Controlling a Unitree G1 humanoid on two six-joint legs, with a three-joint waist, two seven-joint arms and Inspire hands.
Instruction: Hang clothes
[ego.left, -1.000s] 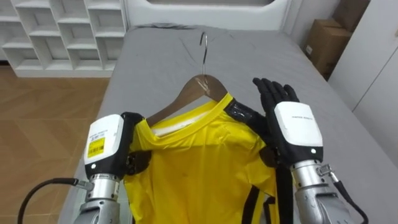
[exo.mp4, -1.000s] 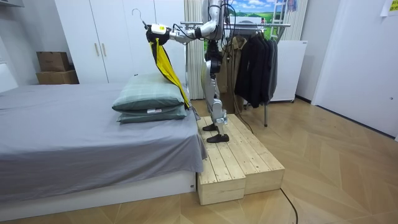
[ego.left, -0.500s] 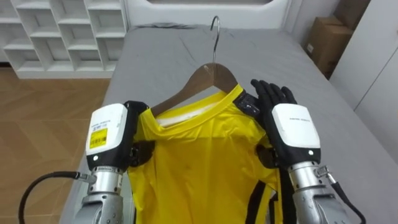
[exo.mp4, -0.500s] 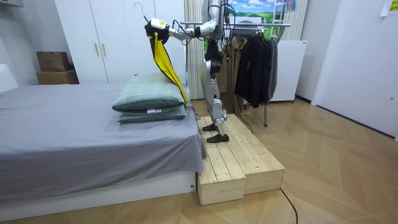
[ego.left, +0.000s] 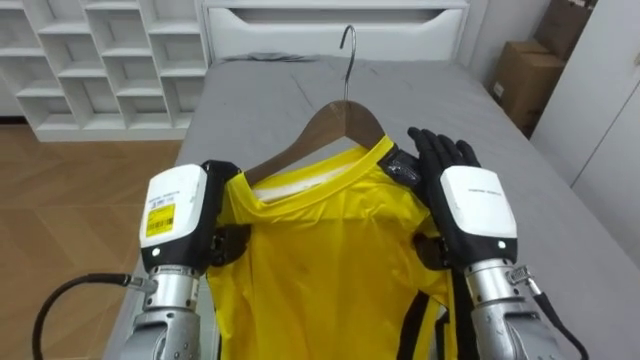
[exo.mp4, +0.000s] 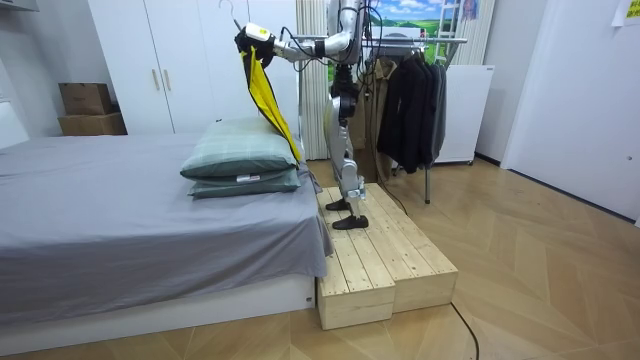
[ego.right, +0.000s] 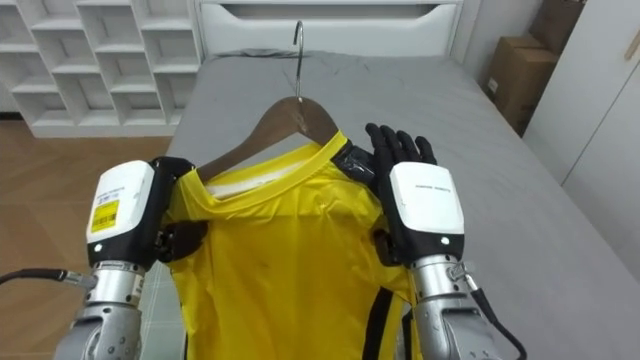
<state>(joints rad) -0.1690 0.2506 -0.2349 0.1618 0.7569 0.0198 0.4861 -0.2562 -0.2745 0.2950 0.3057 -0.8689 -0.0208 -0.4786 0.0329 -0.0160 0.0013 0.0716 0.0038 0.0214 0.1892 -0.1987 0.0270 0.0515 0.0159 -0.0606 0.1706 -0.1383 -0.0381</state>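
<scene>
A yellow shirt (ego.left: 320, 250) with black trim hangs on a wooden hanger (ego.left: 345, 115) whose metal hook points up. I hold it in front of me over the bed. My left hand (ego.left: 175, 210) is curled round the shirt's left shoulder at the hanger's end. At the other shoulder my right hand (ego.left: 475, 205) has its fingers straight and lies against the cloth. In the room view I stand on a wooden platform (exo.mp4: 385, 265) beside the bed, both arms raised, and the shirt (exo.mp4: 262, 90) hangs down to the pillows' edge.
The grey bed (ego.left: 270, 100) stretches ahead, with white cube shelves (ego.left: 100, 60) to its left and a cardboard box (ego.left: 525, 75) to its right. Two green pillows (exo.mp4: 240, 160) lie at the bed's end. A clothes rack (exo.mp4: 420, 40) with dark garments stands behind me.
My left arm has lifted the shirt and hanger higher. The hanger's hook still stands upright. The eye view has tipped up a little.
</scene>
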